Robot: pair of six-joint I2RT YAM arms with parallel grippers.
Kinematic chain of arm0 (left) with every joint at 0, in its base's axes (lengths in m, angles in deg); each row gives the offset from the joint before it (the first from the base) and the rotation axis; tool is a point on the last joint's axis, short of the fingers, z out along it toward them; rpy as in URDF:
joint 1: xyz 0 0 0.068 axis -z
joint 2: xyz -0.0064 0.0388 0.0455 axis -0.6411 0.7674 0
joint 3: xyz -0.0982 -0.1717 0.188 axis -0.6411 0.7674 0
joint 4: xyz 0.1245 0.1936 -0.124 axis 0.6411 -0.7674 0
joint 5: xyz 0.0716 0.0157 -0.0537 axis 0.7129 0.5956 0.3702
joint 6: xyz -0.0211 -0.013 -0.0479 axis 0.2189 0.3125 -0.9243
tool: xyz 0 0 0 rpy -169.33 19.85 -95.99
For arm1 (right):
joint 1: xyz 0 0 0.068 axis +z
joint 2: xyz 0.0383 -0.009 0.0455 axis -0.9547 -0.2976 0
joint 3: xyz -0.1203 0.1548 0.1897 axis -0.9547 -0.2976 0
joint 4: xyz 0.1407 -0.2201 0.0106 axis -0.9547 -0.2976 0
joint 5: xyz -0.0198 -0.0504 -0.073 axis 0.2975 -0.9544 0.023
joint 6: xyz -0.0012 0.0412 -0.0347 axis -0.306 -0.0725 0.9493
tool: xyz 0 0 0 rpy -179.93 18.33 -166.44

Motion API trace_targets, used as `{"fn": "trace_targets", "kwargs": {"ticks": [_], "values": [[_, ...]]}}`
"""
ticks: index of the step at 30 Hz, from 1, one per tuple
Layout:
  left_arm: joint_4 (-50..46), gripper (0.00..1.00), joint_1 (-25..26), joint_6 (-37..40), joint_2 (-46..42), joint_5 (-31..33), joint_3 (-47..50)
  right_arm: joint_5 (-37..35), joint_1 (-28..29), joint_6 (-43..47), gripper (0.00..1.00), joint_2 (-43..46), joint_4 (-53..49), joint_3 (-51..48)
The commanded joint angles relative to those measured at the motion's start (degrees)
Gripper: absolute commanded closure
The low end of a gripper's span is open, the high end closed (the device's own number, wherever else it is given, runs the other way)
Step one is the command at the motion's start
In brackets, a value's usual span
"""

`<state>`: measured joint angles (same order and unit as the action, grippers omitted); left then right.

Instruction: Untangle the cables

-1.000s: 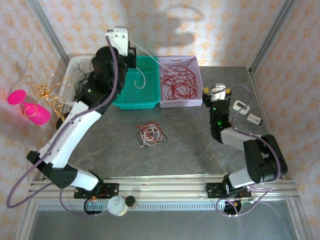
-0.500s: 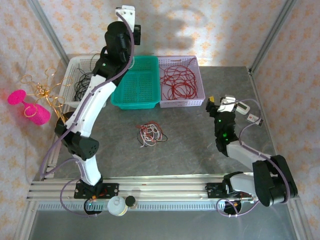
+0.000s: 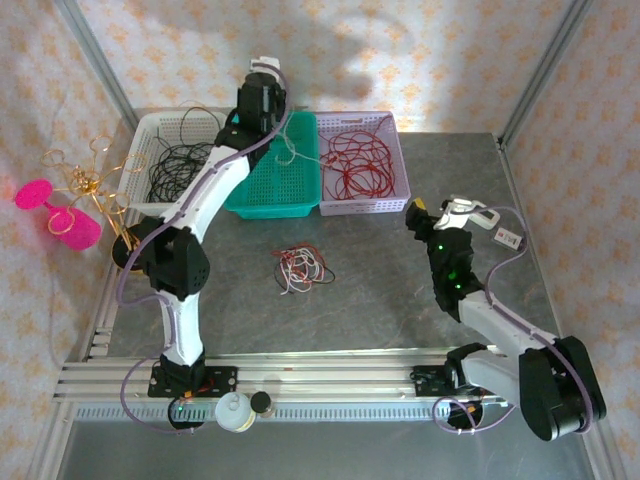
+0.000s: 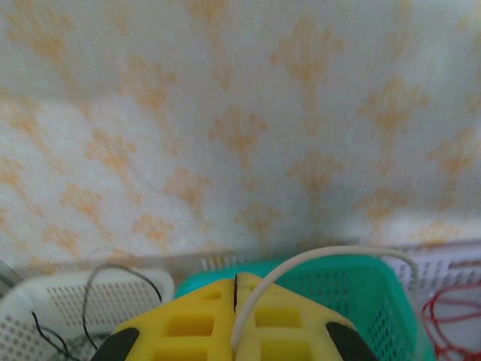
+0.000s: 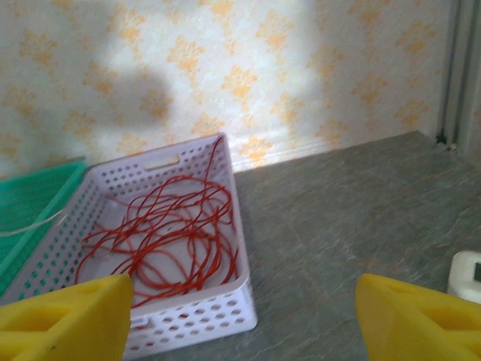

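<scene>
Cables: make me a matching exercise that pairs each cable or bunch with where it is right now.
Things
1. red cables
2. black cables
3. white cable
4. mixed tangle

Places
A. pinched in the shut left gripper, hanging over the teal basket
B. loose on the table
C. in the lilac basket
D. in the white basket

Pairs: 1-C, 2-D, 3-A, 4-B
</scene>
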<state>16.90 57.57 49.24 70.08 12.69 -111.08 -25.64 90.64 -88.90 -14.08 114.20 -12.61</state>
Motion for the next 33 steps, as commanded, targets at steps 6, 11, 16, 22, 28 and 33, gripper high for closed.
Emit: {"fn": "trace_targets", "kwargs": {"ticks": [6,11,16,22,28,33], "values": [[0.3,1.0,-2.5,-7.3,6.2,-0.1,5.3,1.1,2.6,-2.2,0.23,5.4,-7.2,-1.0],[-1.7,1.0,-4.1,-11.7,8.6,0.2,6.4,1.5,2.8,-2.7,0.23,5.3,-9.0,-0.2],[-0.4,1.0,-5.0,-14.1,2.8,-3.5,8.8,1.8,3.3,-2.9,0.26,5.2,-12.0,1.3],[0.8,1.0,-4.9,-15.5,-5.8,-19.3,4.5,0.8,3.3,-2.3,0.26,5.3,-11.8,1.3],[-2.6,1.0,-4.6,-17.1,-8.2,-28.1,-3.5,-0.7,3.3,-1.1,0.26,5.5,-12.0,2.3],[0.7,1.0,-4.7,-17.7,-11.6,-28.0,-2.1,-0.7,3.3,-0.7,0.26,6.5,-13.1,2.5]]}}
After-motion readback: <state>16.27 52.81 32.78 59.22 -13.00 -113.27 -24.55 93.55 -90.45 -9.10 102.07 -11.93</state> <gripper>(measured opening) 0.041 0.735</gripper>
